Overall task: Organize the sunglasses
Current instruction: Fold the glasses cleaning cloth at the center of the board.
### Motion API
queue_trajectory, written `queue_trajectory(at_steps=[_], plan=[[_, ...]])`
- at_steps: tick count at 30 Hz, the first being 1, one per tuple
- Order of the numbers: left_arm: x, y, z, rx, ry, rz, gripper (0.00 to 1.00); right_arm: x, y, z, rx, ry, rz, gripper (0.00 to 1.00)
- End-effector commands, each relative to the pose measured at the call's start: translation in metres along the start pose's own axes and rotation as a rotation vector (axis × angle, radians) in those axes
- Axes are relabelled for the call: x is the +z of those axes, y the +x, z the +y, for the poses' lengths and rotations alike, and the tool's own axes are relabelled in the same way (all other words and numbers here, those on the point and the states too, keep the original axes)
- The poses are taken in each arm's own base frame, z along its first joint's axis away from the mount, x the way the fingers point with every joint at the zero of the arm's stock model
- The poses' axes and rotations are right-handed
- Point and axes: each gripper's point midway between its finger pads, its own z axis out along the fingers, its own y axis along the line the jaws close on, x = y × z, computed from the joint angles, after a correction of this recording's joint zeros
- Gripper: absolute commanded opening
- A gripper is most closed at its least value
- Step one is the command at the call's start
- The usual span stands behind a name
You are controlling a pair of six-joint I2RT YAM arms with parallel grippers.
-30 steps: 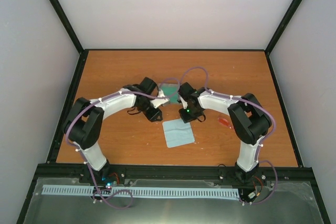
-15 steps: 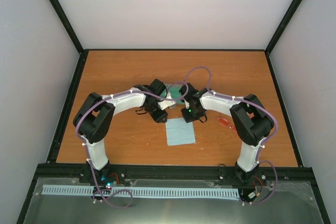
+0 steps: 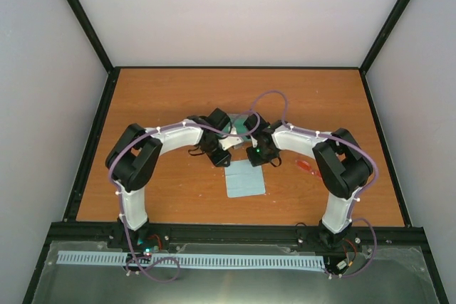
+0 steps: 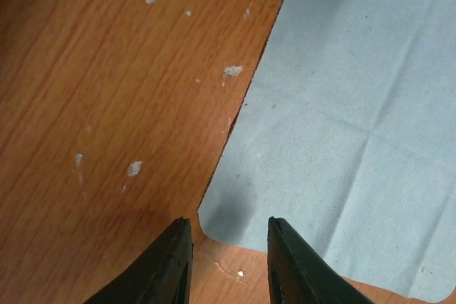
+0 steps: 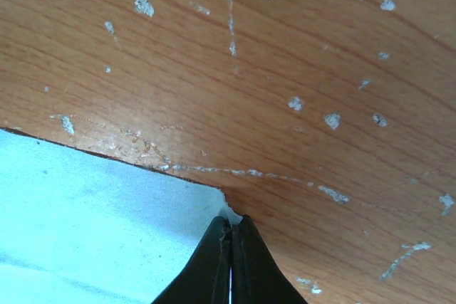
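The small sunglasses with red-orange translucent lenses and a thin frame lie on the wooden desk. They are right of centre, just beside the right forearm and partly hidden by it. They are apart from both sets of fingers and outside the grey rectangular case with teal-green lining. The case sits just beyond the two wrists and is largely covered by them.

The pale blue square cloth lies flat between the arms, on the near side of the case. The right fingers are clenched on one far corner of the cloth, and a pale sliver shows between them. The left fingers are released. They stand apart, one on either side of the other far corner, with one tip over bare wood and the other over fabric.

Step in hand, as judged: the cloth is being taken up by its two far corners. The sunglasses are not yet stowed.

Next move, as judged:
1. Lower the left fingers until the tips meet the desk, then clench them on the corner. The fabric is thin and flat, so a shallow bite may slip.
2. Raise both corners together and evenly so the cloth does not drag or twist.
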Motion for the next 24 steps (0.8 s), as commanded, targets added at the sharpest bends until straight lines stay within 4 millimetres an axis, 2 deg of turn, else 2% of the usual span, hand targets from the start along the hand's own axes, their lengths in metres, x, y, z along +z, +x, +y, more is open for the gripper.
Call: queue_trajectory(at_steps=[1, 8, 16, 20, 23, 24], plan=[[0.008, -0.006, -0.004, 0.015, 0.003, 0.002, 0.31, 0.000, 0.003, -0.006, 0.018, 0.020, -0.010, 0.03], [0.019, 0.000, 0.001, 0.028, -0.040, 0.018, 0.29, 0.000, 0.004, -0.006, 0.021, 0.014, -0.011, 0.03], [0.032, 0.018, -0.002, 0.050, -0.067, 0.064, 0.21, 0.000, 0.005, -0.005, 0.019, 0.010, -0.011, 0.03], [0.036, 0.028, -0.003, 0.054, -0.069, 0.084, 0.14, 0.000, 0.007, -0.006, 0.025, 0.011, -0.010, 0.03], [0.037, 0.033, -0.005, 0.056, -0.068, 0.093, 0.01, 0.000, 0.008, -0.006, 0.029, 0.011, -0.011, 0.03], [0.036, 0.034, -0.005, 0.057, -0.068, 0.092, 0.01, 0.000, 0.008, -0.007, 0.031, 0.012, -0.011, 0.03]])
